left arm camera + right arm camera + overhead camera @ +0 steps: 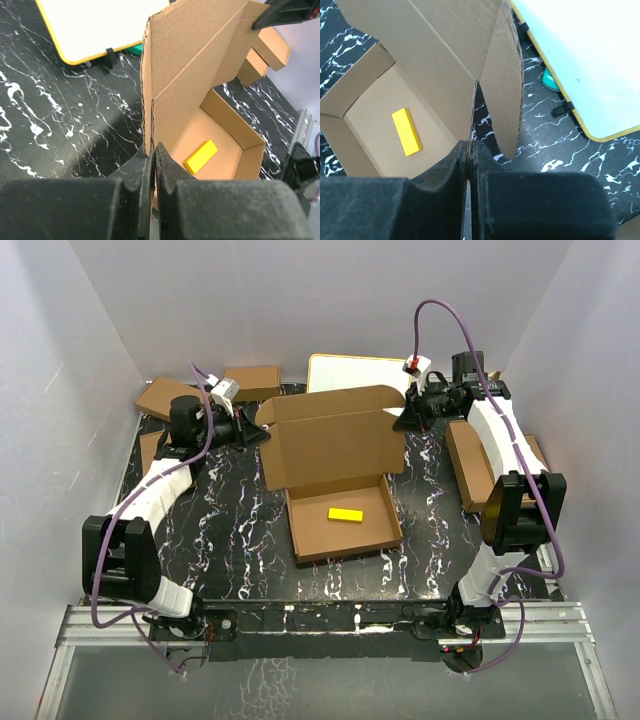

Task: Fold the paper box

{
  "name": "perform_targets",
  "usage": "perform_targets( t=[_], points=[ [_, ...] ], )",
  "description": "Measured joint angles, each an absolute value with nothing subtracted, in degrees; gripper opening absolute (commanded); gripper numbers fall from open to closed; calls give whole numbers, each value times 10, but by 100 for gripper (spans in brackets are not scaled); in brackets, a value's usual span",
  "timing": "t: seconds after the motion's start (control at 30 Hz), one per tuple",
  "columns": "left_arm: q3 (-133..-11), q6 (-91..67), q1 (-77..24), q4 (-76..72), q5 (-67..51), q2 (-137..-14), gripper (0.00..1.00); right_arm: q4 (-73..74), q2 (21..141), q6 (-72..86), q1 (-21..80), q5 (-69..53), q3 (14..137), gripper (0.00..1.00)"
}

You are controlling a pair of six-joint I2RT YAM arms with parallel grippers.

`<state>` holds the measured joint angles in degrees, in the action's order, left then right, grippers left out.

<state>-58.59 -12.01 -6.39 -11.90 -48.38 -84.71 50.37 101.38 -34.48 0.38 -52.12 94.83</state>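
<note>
Since both claws are clenched on cardboard, I'll start there. The left gripper (152,150) has its jaws pinched flat on the left side flap of the paper box (335,450). The right gripper (469,147) has the right side flap the same way. In both wrist views you can see the thin edge of board sandwiched between the pads.

Between them stands the lid panel, upright-ish, with its long axis running straight from one claw to the other, left to right across the table (240,530). So neither arm is really nearer, each one has its own end.

Out from there, the tray part of the box lies flat on the near side of the lid, toward the arm bases. Its walls are up and a little yellow block (345,514) sits loose inside.

That's the bit that matters imo: the lid has to swing forward and down toward the bases, both ends together. The flaps need to land inside the tray walls, not on top of them.

Behind the lid the white board (355,373) lies close by; can't tell if it touches the box.
</note>
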Motion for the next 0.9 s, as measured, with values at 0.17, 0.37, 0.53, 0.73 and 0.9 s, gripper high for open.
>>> perform_targets(
  t=[0.17, 0.37, 0.53, 0.73, 0.9],
  points=[
    [-586, -130, -92, -133, -395, -838, 0, 444, 1007, -305, 9, -492, 941, 8],
    [-596, -144, -141, -133, -286, -838, 0, 349, 956, -250, 18, -434, 859, 8],
    [-596, -157, -179, -126, -184, -829, 0, 268, 908, -206, 36, -379, 789, 8],
    [-599, -175, -208, -116, -99, -825, 0, 193, 874, -156, 53, -331, 733, 8],
    [-607, -184, -227, -102, -49, -825, 0, 144, 860, -115, 62, -303, 700, 8]
  ],
)
